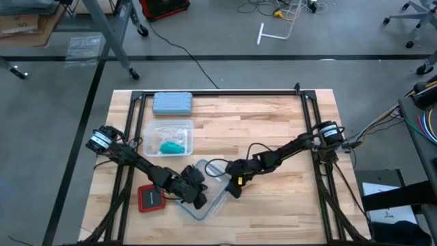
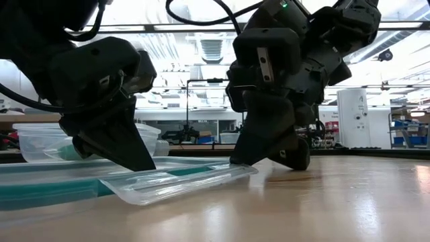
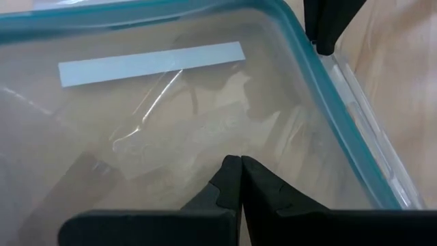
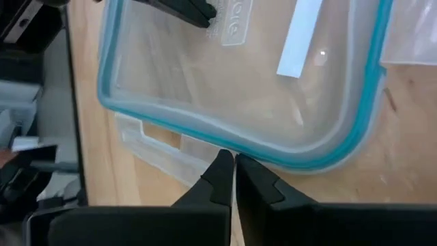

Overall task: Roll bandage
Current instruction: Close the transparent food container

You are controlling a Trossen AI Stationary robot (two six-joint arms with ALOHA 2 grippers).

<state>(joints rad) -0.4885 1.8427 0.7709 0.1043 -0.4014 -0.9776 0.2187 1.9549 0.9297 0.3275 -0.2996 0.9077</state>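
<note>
Both grippers, left (image 1: 194, 193) and right (image 1: 234, 188), press clenched and empty on the lid (image 1: 208, 195); beyond it, the bandage (image 1: 172, 146) waits rolled up in its container (image 1: 147, 130)

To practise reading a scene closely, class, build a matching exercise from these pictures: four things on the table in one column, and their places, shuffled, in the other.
Things:
1. bandage
2. grey-blue case
3. clear lid
4. red square object

Places:
A. under the left end effector and the right end effector
B. inside the clear tub
C. beside the left arm, lowest in the high view
D. beyond the tub, at the table's top edge in the high view

Pairs: 1-B, 2-D, 3-A, 4-C
</note>
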